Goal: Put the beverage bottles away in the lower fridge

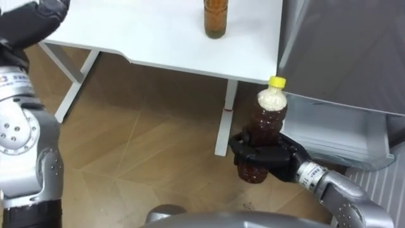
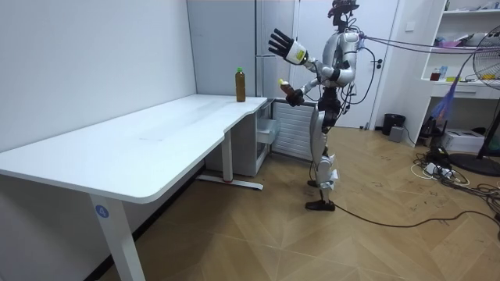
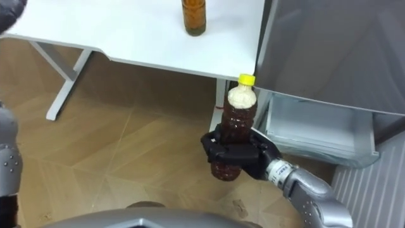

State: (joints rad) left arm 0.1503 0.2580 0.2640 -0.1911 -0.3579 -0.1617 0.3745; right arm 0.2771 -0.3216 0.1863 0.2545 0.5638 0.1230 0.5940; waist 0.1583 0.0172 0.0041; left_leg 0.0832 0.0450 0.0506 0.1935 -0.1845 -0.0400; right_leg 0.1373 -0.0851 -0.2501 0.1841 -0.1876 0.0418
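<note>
Two brown drink bottles are in sight: one yellow-capped bottle (image 1: 266, 117) and one second bottle (image 1: 215, 19). There is one white table (image 1: 158, 38), one grey fridge (image 1: 342, 44) and one standing fan (image 2: 478, 162). Two robot hands show: one left hand (image 2: 280, 43), one right hand (image 1: 278, 158).

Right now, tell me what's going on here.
The robot stands at the end of the white table, facing the fridge. Its right hand is curled round a yellow-capped bottle of brown drink, held upright just short of the lower fridge compartment, which looks open. Its left hand is raised with fingers spread, holding nothing. A second bottle stands on the table, not yet moved.
</note>
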